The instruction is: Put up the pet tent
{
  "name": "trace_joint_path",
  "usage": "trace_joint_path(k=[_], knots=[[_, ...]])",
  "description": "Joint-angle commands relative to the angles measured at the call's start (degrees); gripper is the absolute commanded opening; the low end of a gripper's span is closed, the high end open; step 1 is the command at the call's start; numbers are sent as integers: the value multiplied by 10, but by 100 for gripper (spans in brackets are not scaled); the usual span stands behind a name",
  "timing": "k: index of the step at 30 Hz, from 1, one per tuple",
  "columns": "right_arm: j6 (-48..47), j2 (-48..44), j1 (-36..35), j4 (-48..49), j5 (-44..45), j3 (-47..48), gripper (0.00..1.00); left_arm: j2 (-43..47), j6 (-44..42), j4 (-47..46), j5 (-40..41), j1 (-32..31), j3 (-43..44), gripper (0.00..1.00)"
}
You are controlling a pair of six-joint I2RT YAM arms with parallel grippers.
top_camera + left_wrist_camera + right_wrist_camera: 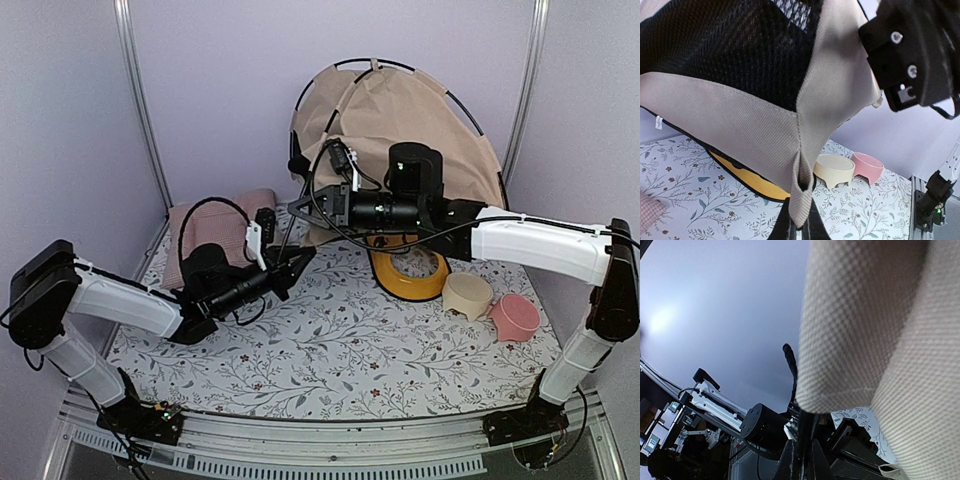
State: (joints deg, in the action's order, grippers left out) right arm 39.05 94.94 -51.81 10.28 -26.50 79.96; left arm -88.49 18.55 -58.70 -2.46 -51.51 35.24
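The pet tent (pixel 400 110) is tan fabric with thin black poles, standing tilted at the back against the wall. My left gripper (pixel 298 262) is shut on a tan fabric loop at the tent's lower corner (pixel 802 192); black mesh lining (pixel 730 50) shows above it in the left wrist view. My right gripper (pixel 300 208) is just above the left one, shut on a thin black pole or edge cord (pixel 791 365) of the tent, with tan fabric (pixel 865 325) filling the right wrist view. The doorway and pom-pom are not visible; a small white label shows at the tent's edge.
A yellow oval bowl stand (pixel 410 275) lies under the right arm, partly under the tent. A cream bowl (pixel 468 295) and a pink bowl (pixel 515 315) sit to its right. A pink checked cushion (pixel 215 230) lies at the back left. Walls close in all round.
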Motion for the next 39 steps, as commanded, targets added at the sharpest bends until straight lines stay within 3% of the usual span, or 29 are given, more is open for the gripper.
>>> trace_joint_path(k=[1,11,39], knots=[[-34,-38,28,-5,81,-2,0,30,-33,34,25,-23,-25,0],[-61,-27,30,-30,135,2,0,80,-59,94,79,-51,-61,0],[-84,-3,23,-47,207,-1,0,125,-99,180,87,-70,-21,0]])
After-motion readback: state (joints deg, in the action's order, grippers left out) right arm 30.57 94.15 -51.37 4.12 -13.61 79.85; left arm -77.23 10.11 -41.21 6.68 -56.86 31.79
